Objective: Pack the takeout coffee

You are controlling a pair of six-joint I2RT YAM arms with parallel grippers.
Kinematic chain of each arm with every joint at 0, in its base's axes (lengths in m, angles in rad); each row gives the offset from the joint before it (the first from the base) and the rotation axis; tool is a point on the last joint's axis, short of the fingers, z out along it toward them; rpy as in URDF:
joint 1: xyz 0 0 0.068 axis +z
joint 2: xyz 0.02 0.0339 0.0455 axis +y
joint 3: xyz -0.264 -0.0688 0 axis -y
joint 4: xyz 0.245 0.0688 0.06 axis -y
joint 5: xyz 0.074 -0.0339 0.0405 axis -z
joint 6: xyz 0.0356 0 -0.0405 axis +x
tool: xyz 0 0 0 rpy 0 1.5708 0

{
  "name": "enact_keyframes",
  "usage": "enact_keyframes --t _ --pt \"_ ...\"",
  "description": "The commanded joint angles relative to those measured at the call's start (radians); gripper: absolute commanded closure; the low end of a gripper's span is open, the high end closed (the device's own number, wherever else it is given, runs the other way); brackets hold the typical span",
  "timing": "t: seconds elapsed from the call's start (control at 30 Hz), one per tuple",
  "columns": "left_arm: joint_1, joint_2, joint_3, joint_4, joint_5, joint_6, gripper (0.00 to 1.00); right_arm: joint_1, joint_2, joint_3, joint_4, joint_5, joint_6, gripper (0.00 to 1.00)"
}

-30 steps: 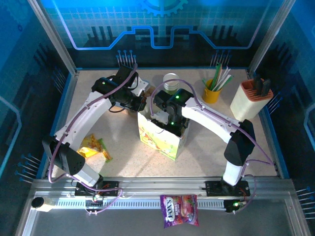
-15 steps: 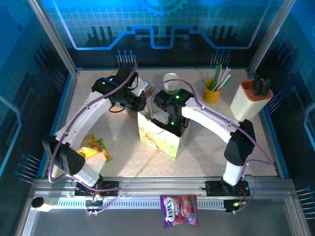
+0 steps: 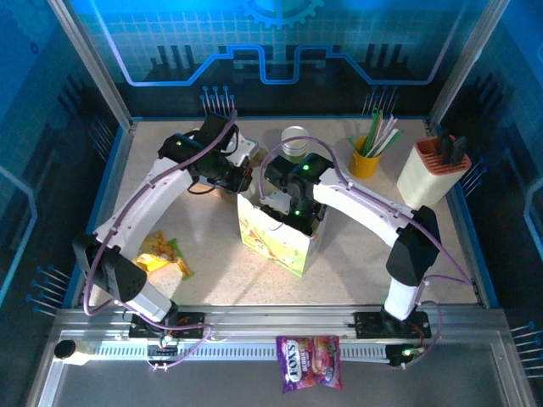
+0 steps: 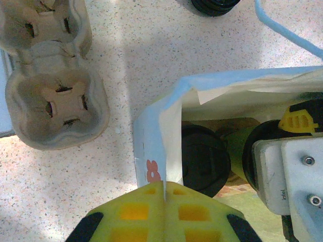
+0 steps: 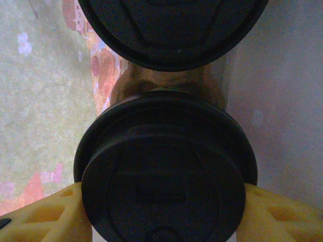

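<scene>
While the bag stood open near the middle of the tabletop, the right claw hung down inside it. It pinched the black lid of a cup between its yellow fingers, one on each side. A second cup stood just beyond the first, also in the bag. The left claw was pressed together on the bag's rim near a corner.
</scene>
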Motion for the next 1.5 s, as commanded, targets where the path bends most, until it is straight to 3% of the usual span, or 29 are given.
enact_keyframes --t 0.0,1.47 --pt "-0.001 0.012 -0.017 -0.005 0.010 0.019 1.00 -0.012 -0.001 -0.008 0.000 -0.020 -0.015 0.64" --pt "-0.001 0.010 -0.020 -0.006 0.018 0.020 1.00 -0.034 0.047 -0.114 0.084 -0.008 -0.011 0.65"
